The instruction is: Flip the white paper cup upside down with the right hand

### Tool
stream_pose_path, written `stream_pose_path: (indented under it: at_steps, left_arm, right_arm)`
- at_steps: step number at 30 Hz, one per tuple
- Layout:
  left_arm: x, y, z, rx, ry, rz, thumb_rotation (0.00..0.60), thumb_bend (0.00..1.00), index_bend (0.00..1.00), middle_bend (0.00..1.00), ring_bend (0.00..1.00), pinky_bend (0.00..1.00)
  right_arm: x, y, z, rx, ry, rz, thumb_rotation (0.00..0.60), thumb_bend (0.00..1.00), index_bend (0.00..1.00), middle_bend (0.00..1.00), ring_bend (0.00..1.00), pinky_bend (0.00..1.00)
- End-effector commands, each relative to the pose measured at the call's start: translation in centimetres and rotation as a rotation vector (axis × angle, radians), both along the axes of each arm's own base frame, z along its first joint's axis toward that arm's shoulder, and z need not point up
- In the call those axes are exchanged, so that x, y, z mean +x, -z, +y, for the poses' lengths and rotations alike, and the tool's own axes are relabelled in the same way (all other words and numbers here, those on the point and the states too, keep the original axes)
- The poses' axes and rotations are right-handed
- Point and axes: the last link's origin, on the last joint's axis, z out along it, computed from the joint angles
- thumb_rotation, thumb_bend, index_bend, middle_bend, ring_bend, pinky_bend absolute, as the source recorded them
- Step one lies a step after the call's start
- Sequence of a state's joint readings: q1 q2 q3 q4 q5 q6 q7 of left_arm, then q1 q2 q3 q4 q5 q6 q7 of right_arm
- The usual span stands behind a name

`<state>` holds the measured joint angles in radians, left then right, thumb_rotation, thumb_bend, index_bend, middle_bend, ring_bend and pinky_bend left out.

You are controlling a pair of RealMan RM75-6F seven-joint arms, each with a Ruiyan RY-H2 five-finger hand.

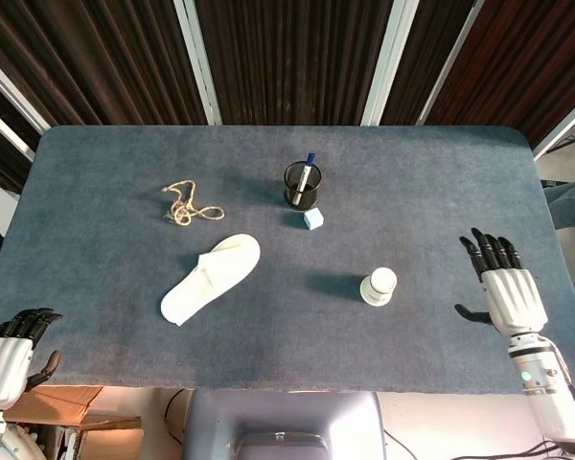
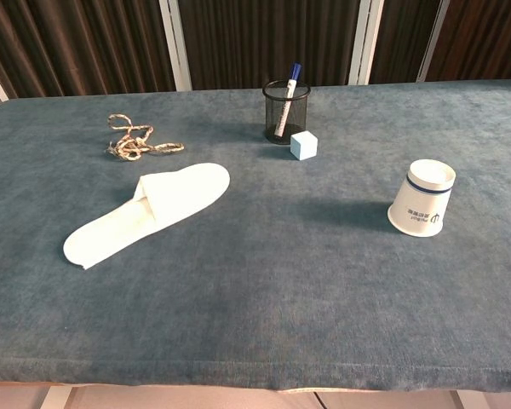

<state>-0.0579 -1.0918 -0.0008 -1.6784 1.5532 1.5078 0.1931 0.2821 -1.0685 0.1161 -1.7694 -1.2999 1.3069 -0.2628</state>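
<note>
Table [image 1: 441,172], blue-grey cloth, spanning both views. Slipper [image 1: 211,279], white, lying flat left of centre, toe toward the far right. Right hand [image 1: 506,290], over the table's right edge, fingers spread and straight, holding nothing, well apart from the cup; seen only in the head view. Left hand [image 1: 10,353], at the near left corner off the table, dark fingers curled in, nothing visible in them. Cord [image 1: 185,204], tangled, far left of the slipper. Pen holder [image 1: 302,185], black mesh, upright, far centre, containing one marker [image 1: 305,173] with a blue cap, leaning inside. Cup [image 2: 422,198], white paper with a blue band, standing mouth-down on the table right of centre, base up, interior hidden. Cube [image 2: 302,145], pale, just beside the holder on its near right.
</note>
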Motion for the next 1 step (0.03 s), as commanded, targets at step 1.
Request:
stream_pose_path:
  at_steps: [1]
  left_arm:
    - [-0.04,0.06,0.02,-0.003,-0.003,0.002,0.600,0.35,0.28,0.22,0.20,0.34]
  right_arm:
    - [-0.58,-0.18,0.13,-0.009,0.010,0.001,0.600,0.30,0.02,0.03,0.00,0.10]
